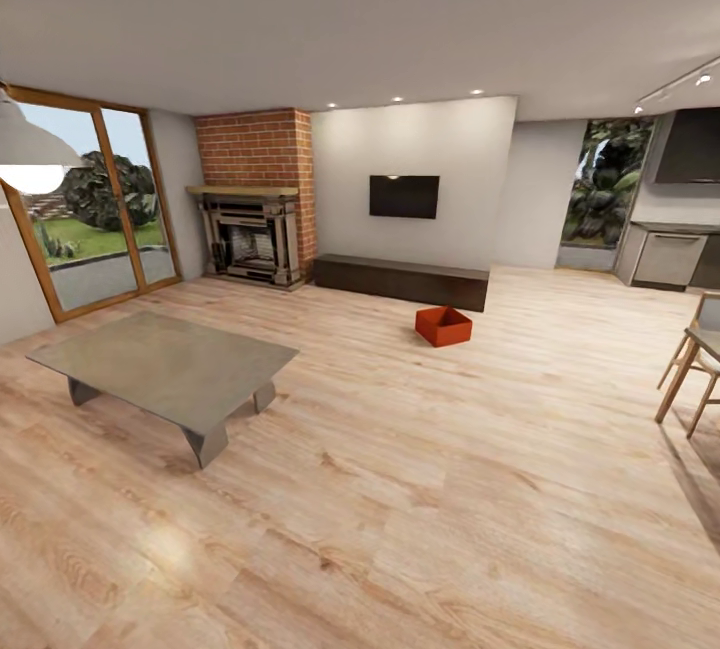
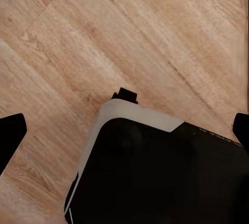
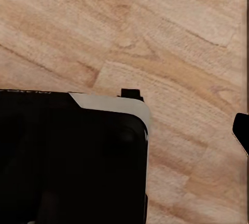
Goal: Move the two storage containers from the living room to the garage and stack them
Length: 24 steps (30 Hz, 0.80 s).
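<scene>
We're in a home's living room: light wood-plank floor (image 1: 400, 489), brick fireplace (image 1: 252, 199), wall-mounted TV (image 1: 404, 196) above a long dark cabinet (image 1: 400, 281), low grey table (image 1: 165, 365), glass patio doors (image 1: 95, 204) onto a garden, kitchen units (image 1: 672, 254) off right.

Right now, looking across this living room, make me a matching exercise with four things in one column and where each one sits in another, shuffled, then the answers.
Things:
1. storage container
2. low grey table
3. television
4. fireplace

Places:
A. mounted on the white wall
B. under the brick chimney, beside the glass doors
C. on the wood floor in front of the long dark cabinet
D. on the wood floor at the left, nearest the camera

Pairs: 1-C, 2-D, 3-A, 4-B
</scene>
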### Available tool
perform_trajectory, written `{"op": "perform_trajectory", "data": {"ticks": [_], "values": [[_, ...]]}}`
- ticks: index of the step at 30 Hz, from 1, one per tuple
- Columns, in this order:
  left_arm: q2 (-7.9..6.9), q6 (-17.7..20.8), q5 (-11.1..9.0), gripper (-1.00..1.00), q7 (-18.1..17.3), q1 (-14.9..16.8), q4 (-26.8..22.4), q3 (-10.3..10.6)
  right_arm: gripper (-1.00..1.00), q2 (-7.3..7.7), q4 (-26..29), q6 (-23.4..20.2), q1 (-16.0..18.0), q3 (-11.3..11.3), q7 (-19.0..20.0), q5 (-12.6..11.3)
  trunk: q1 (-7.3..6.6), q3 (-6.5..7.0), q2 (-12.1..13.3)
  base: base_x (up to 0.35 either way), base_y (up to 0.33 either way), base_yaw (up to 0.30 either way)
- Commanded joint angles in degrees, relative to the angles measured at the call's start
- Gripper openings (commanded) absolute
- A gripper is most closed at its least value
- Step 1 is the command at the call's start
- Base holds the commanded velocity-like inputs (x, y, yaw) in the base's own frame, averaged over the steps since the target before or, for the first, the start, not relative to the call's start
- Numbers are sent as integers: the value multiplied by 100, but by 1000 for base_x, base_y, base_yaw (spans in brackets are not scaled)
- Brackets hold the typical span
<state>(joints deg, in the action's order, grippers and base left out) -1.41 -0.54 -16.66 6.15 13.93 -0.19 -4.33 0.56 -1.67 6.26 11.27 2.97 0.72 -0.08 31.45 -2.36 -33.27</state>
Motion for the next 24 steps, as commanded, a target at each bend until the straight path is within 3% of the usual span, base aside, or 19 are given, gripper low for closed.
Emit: {"op": "perform_trajectory", "data": {"ticks": [1, 24], "values": [[1, -6, -4, 100, 9, 4, -2, -41, 100, 0, -18, 33, 9, 28, 7, -1, 5, -11, -9, 315, -97, 0], [9, -7, -4, 100, 9, 4, -3, -41, 100, -1, -18, 33, 9, 28, 7, -4, 5, -11, -9, 315, -66, 0]]}}
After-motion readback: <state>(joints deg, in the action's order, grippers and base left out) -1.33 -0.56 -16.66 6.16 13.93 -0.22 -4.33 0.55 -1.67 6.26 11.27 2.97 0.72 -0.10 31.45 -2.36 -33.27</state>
